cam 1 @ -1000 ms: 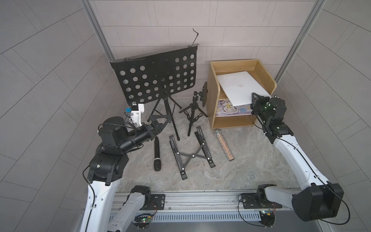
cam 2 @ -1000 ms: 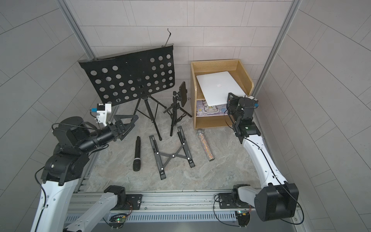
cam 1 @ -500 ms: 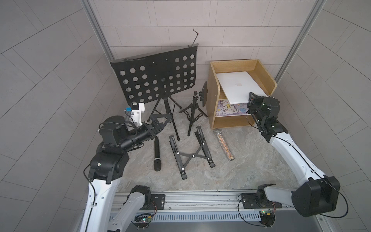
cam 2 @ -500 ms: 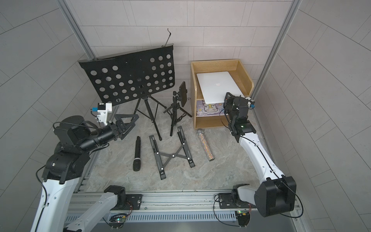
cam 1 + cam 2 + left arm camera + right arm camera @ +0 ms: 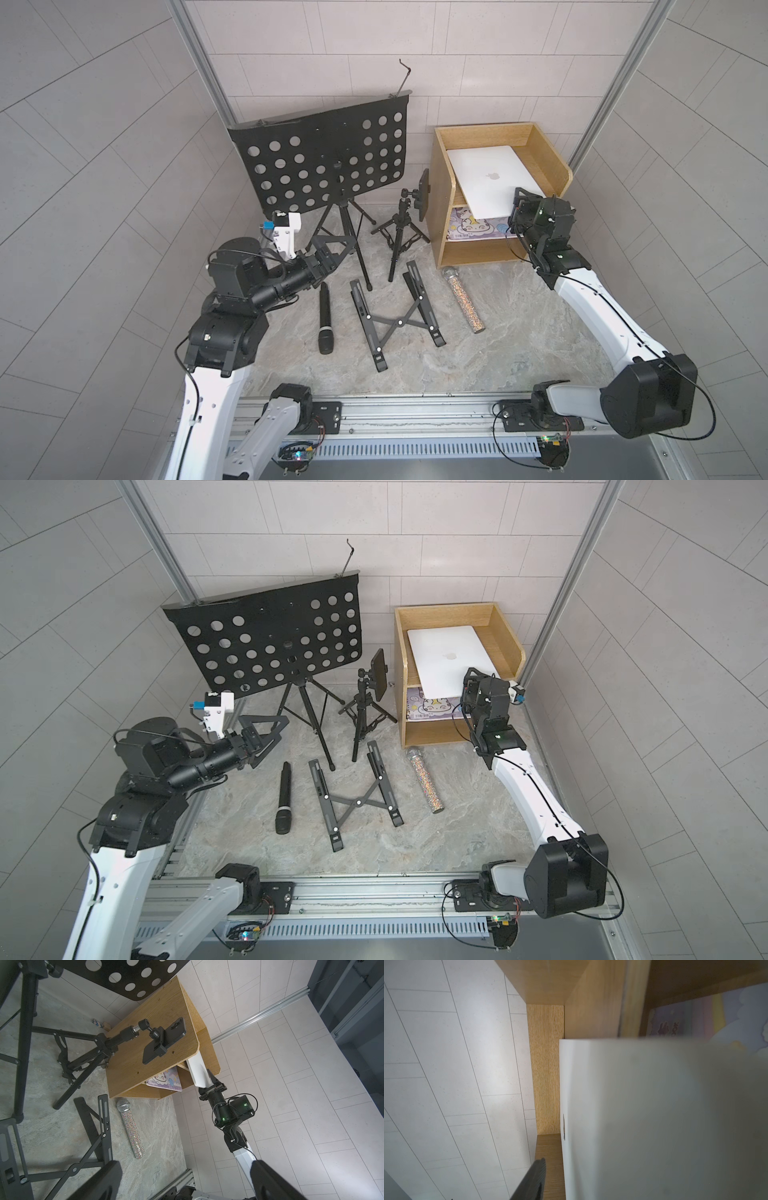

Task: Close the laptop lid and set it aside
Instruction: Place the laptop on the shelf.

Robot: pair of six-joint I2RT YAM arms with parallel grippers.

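Since the slim silver-white laptop (image 5: 490, 178) already lies in the upper right of both top views, on the top deck of the open-fronted wooden shelf unit (image 5: 550, 162), with its plain lid (image 5: 444, 646) shut and the grey apple logo facing up, the step in hand looks like the letting-go that finishes the setting aside. Its near edge juts past the deck's front lip, above a pastel cartoon-covered book (image 5: 478, 226) on the shelf below. In the left wrist view it seems to slope down towards that edge.

The right pincer (image 5: 517, 201) sits at the near right corner with the corner between its jaws. In the right wrist view the one black finger (image 5: 532, 1176) that shows stands apart from the white shell, with a strip of wood between them. The jaws therefore look partly open and clamp nothing; the other finger is hidden behind the shell.

To do this well, I would draw the pincer straight back along the plane of the shell so that neither finger drags the corner. With this much overhang, a snag could tip or slide the laptop off. If it stirs, close again and push it deeper towards the back wall.

The left pincer (image 5: 332, 251), spread wide and empty, hangs at middle left over the grey marbled counter (image 5: 519, 332), near the feet of the black perforated music stand (image 5: 324, 162), and is best left out of it
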